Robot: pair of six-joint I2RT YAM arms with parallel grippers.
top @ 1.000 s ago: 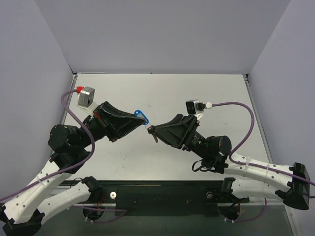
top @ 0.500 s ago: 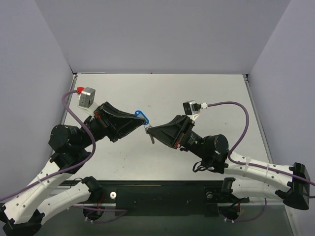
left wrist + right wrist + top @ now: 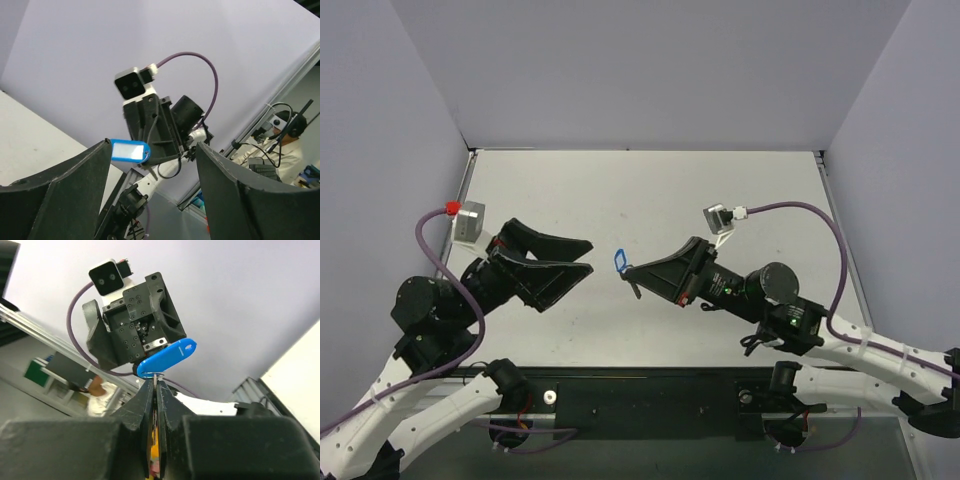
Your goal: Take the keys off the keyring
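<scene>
The keyring's blue oval tag (image 3: 619, 261) hangs in the air at the tip of my right gripper (image 3: 627, 268). In the right wrist view the jaws of my right gripper (image 3: 156, 385) are shut on a thin silver key (image 3: 155, 381), and the blue tag (image 3: 165, 357) sticks out just beyond the fingertips on its small ring. My left gripper (image 3: 588, 256) stands open a short way left of the tag, touching nothing. The left wrist view shows the tag (image 3: 129, 150) near the left finger (image 3: 75, 185), clear of both fingers of my left gripper (image 3: 152, 150).
The white table (image 3: 650, 190) lies below both raised arms. Grey walls close it in at the back and on both sides. The black base rail (image 3: 650, 395) runs along the near edge. Purple cables loop off both wrists.
My left gripper has opened, let go of the blue tag and drawn back to the left. My right gripper has shut on the key and now carries key and tag alone.
</scene>
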